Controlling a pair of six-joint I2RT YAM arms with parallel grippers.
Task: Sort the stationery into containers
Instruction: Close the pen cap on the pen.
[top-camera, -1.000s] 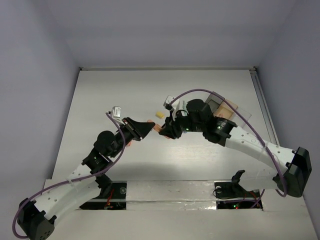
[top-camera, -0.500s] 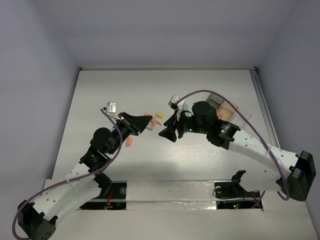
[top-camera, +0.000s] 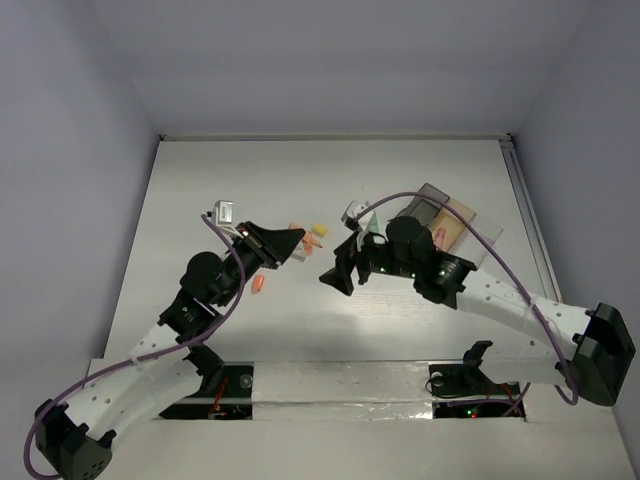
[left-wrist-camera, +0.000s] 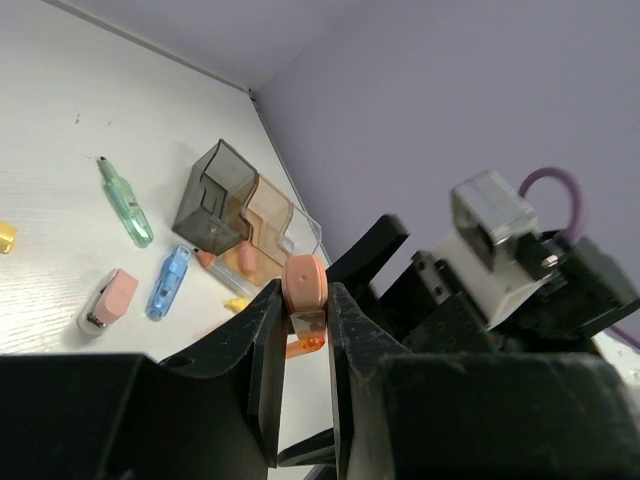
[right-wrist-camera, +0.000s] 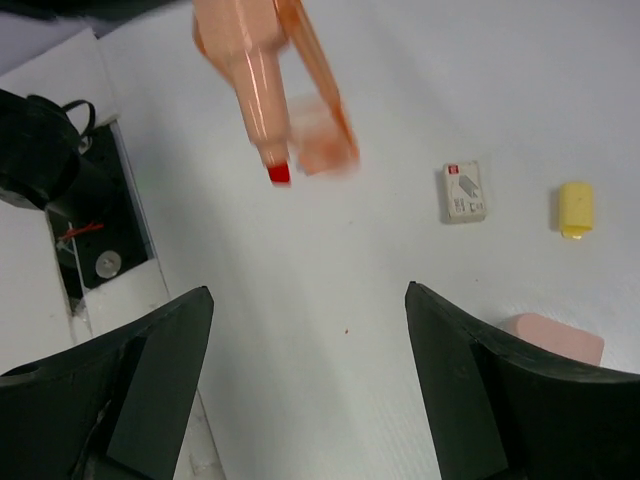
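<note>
My left gripper (left-wrist-camera: 305, 305) is shut on a peach-orange piece (left-wrist-camera: 305, 283) and holds it above the table; in the top view it (top-camera: 296, 244) is left of centre. My right gripper (top-camera: 335, 275) stands open and empty just right of it, over bare table (right-wrist-camera: 305, 300). The same orange piece (right-wrist-camera: 262, 85) hangs blurred at the top of the right wrist view. The containers (top-camera: 442, 218) stand behind the right arm: a smoky dark bin (left-wrist-camera: 212, 193) joined to a tan bin (left-wrist-camera: 264, 213). Green (left-wrist-camera: 127, 203), blue (left-wrist-camera: 171, 283) and pink (left-wrist-camera: 110, 299) pieces lie on the table.
A grey-white block (right-wrist-camera: 463, 191), a yellow piece (right-wrist-camera: 574, 208) and a pink piece (right-wrist-camera: 556, 338) lie beyond my right fingers. Another orange piece (top-camera: 258, 283) rests beside the left arm. A yellow piece (top-camera: 319, 230) lies behind the grippers.
My right gripper has opened. The left gripper stays shut on the orange piece and has lifted slightly.
</note>
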